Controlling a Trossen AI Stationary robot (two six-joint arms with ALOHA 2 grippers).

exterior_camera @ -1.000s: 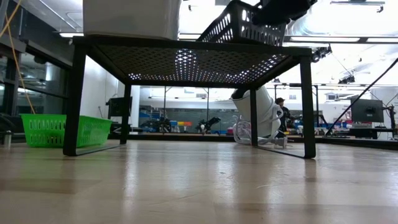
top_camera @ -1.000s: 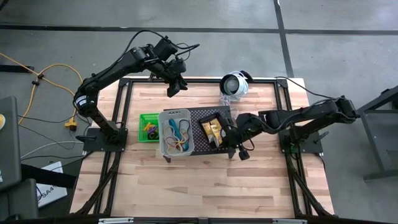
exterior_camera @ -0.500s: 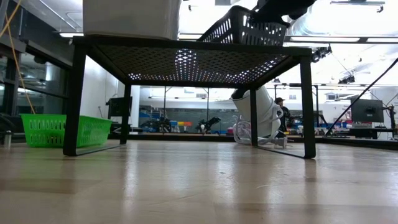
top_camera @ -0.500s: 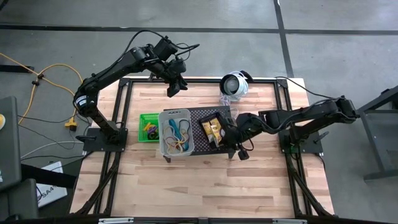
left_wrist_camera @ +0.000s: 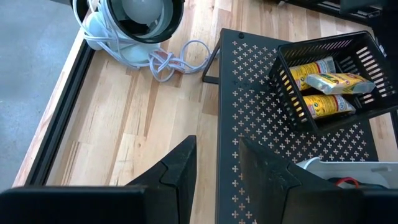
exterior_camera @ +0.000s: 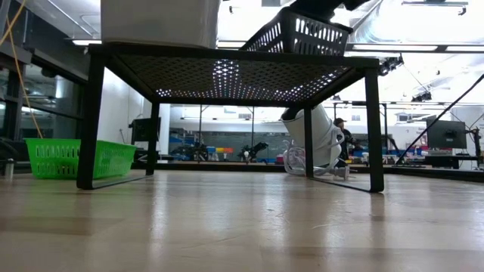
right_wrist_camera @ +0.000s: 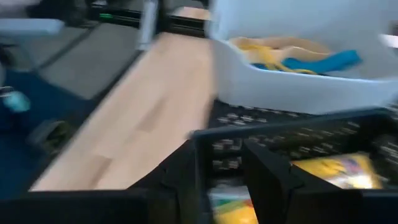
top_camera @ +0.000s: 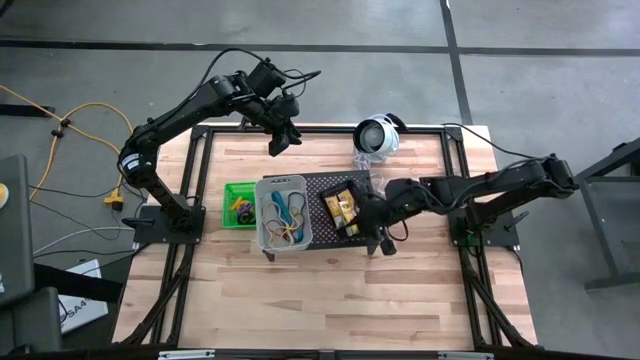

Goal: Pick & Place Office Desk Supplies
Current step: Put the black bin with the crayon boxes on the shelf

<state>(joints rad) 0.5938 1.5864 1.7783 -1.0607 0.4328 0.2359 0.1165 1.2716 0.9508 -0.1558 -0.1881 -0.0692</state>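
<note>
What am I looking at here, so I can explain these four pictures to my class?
Two dark robot arms work at a wooden table. One picture looks down from above, one looks level across the tabletop, and one comes from each arm's wrist. A black perforated stand carries a clear bin of coloured bands and a black bin of yellow tubes. A green bin and a round white device sit beside it. The left pincer hovers open and empty over the table's edge. The right pincer is at the black bin's rim.

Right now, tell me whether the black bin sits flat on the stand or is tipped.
Flat. In the low view the black bin rests flat on the perforated stand; the right pincer straddles its rim.
</note>
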